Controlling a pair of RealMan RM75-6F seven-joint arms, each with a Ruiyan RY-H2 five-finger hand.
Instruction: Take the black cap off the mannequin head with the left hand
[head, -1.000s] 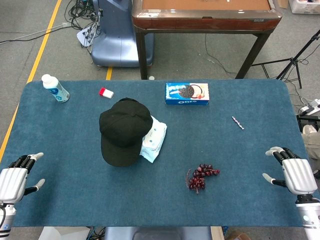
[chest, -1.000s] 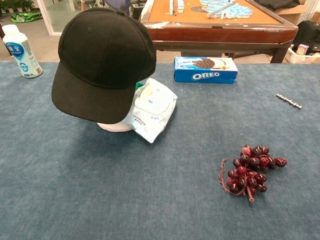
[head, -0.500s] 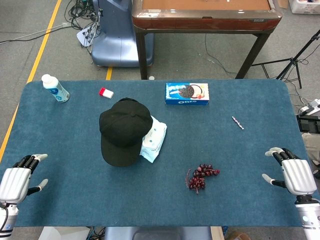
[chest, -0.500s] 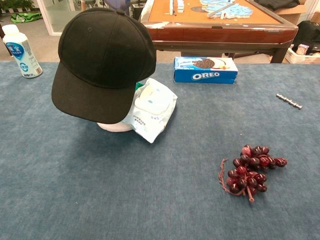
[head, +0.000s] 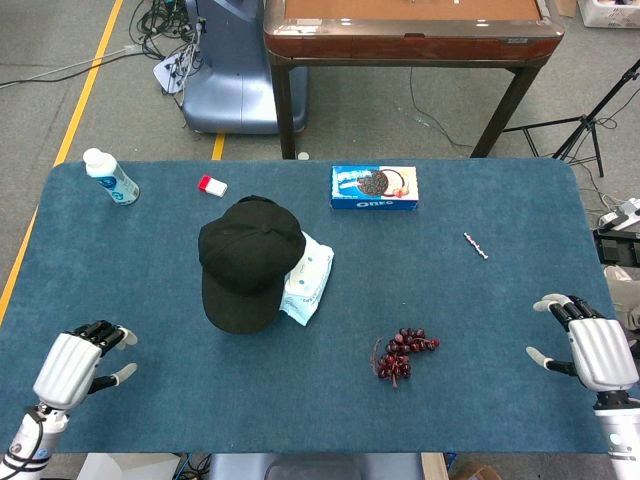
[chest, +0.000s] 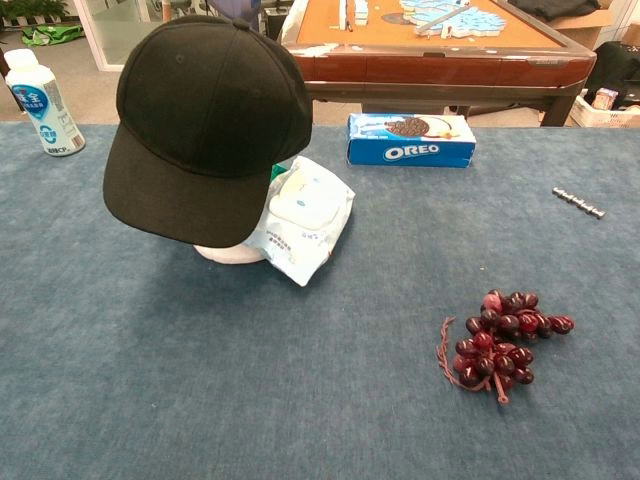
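A black cap (head: 247, 258) (chest: 205, 122) sits on a mannequin head, whose white base (chest: 230, 253) shows under the brim in the chest view. The brim points toward the table's near edge. My left hand (head: 78, 362) hovers at the near left of the table, open and empty, well short of the cap. My right hand (head: 594, 348) stays at the near right edge, open with nothing in it. Neither hand shows in the chest view.
A pack of wet wipes (head: 306, 277) leans against the mannequin's right side. An Oreo box (head: 373, 187), a white bottle (head: 109, 176), a small red-and-white item (head: 212, 185), a bunch of dark grapes (head: 402, 353) and a short beaded strip (head: 476, 245) lie on the blue table (head: 480, 310).
My left hand has moved rightward and inward over the table's near left corner. The right hand, the cap and the other objects have stayed put.
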